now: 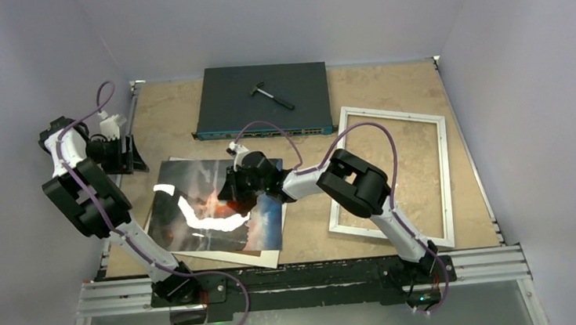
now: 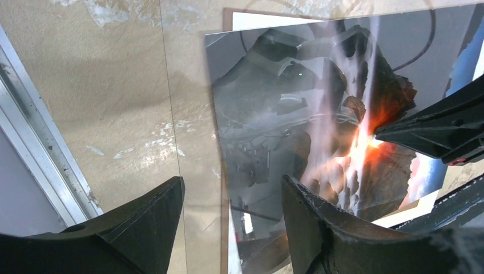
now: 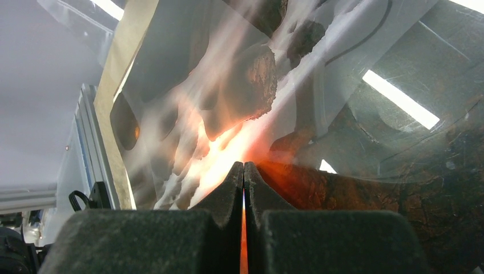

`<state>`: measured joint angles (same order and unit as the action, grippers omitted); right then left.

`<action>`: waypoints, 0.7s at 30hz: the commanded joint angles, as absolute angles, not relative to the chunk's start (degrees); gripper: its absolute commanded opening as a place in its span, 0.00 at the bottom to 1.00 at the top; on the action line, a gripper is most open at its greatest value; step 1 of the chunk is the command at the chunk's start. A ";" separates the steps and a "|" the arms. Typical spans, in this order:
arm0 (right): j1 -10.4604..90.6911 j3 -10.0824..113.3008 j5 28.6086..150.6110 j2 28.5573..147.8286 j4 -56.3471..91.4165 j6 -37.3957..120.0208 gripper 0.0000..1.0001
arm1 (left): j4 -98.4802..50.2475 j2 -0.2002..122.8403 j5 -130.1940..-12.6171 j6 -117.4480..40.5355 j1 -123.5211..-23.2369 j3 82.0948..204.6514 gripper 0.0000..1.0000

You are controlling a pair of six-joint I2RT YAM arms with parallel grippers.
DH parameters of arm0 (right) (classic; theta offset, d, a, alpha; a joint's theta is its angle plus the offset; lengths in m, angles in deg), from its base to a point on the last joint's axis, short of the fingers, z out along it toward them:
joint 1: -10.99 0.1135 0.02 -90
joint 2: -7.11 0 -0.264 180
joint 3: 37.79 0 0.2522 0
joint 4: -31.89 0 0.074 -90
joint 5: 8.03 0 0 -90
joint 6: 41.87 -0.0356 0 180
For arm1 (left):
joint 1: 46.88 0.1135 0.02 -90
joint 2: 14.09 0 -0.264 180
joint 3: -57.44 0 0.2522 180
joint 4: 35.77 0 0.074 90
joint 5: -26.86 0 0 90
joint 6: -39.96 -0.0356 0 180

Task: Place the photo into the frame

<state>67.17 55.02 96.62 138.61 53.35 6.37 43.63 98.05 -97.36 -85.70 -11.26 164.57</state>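
Note:
The photo (image 1: 186,189), a glossy dark landscape with an orange glow, lies left of centre on the table on top of other sheets. My right gripper (image 1: 234,189) is shut, and its tips (image 3: 243,165) rest on the photo's orange centre (image 3: 228,148) with nothing between them. My left gripper (image 1: 128,154) hovers by the photo's far left corner. Its jaws (image 2: 231,182) are open and the photo's left edge (image 2: 220,142) shows below the gap, not gripped. The white frame (image 1: 443,172) lies flat at the right, and my right arm crosses its near left side.
A white mat sheet (image 2: 268,20) and a brown backing board (image 2: 227,17) stick out under the photo. A dark network switch (image 1: 264,102) with a small hammer (image 1: 273,95) on it sits at the back. A metal rail (image 2: 34,154) runs along the table's left edge.

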 commanded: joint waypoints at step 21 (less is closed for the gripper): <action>66.74 54.47 97.96 139.74 54.52 5.35 0.00 | 54.97 95.91 -110.92 -91.66 -11.30 164.64 0.62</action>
